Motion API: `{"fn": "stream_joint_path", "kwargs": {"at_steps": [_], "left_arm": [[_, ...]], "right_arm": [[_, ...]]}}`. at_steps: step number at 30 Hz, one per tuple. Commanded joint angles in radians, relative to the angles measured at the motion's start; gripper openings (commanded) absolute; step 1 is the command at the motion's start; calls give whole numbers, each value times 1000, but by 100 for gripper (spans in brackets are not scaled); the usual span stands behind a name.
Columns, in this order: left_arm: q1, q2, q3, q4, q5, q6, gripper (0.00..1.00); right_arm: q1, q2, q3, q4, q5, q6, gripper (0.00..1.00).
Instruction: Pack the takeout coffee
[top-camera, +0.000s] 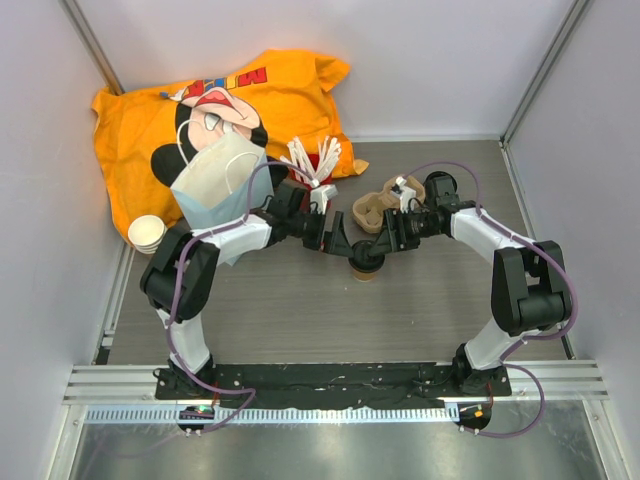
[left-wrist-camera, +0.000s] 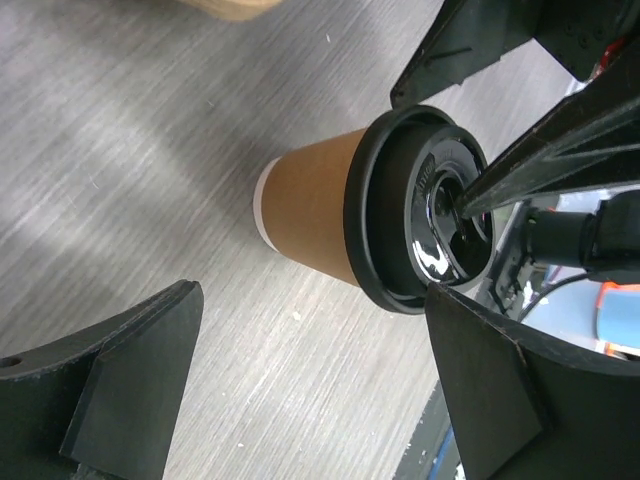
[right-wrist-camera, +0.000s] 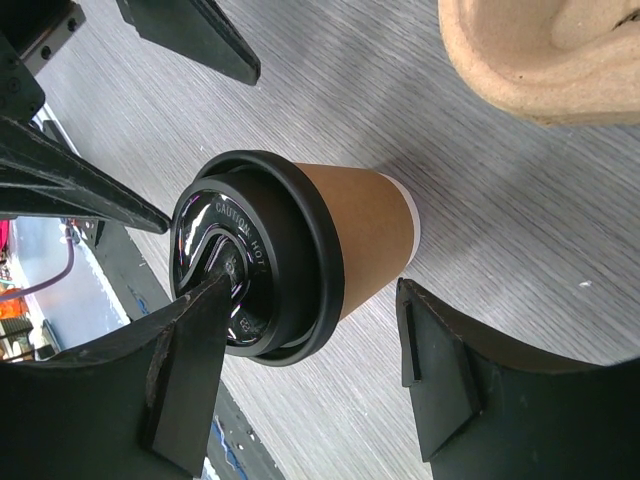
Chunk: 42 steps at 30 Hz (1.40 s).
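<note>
On grey wood-grain table (top-camera: 300, 310), found takeout coffee (top-camera: 365, 264) upright mid-surface, between both grippers. Saw left gripper (left-wrist-camera: 312, 295) fingers spread, clear of cup. Saw right gripper (right-wrist-camera: 310, 290) spread astride cup, maybe touching black lid (right-wrist-camera: 270, 250).

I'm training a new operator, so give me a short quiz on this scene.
1. True or false: the takeout coffee lies on its side.
2. Its lid is: A white, B black, C red.
3. Are the left gripper and right gripper open or shut?
Key: 1 false, it stands upright on the table; 2 B; 3 both open.
</note>
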Motion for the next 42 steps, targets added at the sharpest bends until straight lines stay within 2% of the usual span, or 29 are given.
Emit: {"fn": "stream_joint_path", "kwargs": {"at_steps": [1,6,19,30,38,42], "left_arm": [[26,-31,-69,113,65,-43,96],[44,-42,-88,195,128,-105,95],[43,7,-58,157,91,-108,93],[26,55,-40,39,-24,-27,73],[-48,75,12,-122,-197,93,57],[-83,101,53,-191,-295,139,54]], "right_arm": [[18,20,4,7,97,-25,70],[22,21,4,6,109,-26,70],[39,23,6,6,131,-36,70],[41,30,12,3,132,-34,70],[47,33,15,0,144,-36,70],[51,41,17,-6,160,-39,70]]}}
